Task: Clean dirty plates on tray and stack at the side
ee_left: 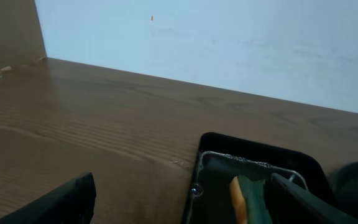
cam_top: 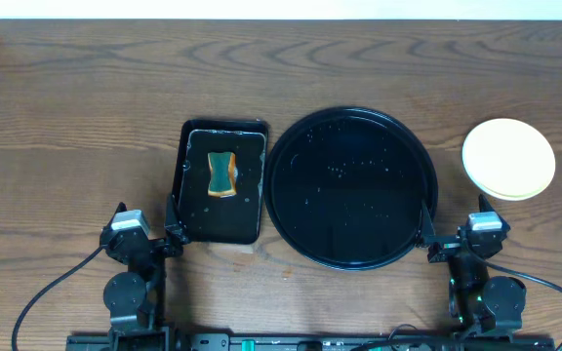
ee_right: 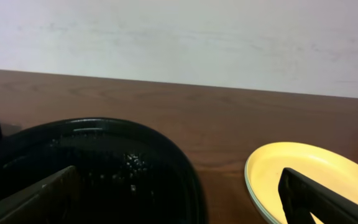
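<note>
The large round black tray (cam_top: 351, 187) sits mid-table with only water droplets on it; it also shows in the right wrist view (ee_right: 104, 162). The plates (cam_top: 508, 158) stand stacked to the tray's right, a pale yellow one on top; a mint rim shows under it in the right wrist view (ee_right: 309, 180). My left gripper (cam_top: 171, 230) is open and empty at the near left, by the rectangular tray's corner. My right gripper (cam_top: 430, 237) is open and empty at the round tray's near right edge. Both arms sit low at the table's front.
A smaller black rectangular tray (cam_top: 222, 180) lies left of the round tray, holding a green-and-orange sponge (cam_top: 222, 174), also seen in the left wrist view (ee_left: 248, 198). A pale wall runs behind the table's far edge.
</note>
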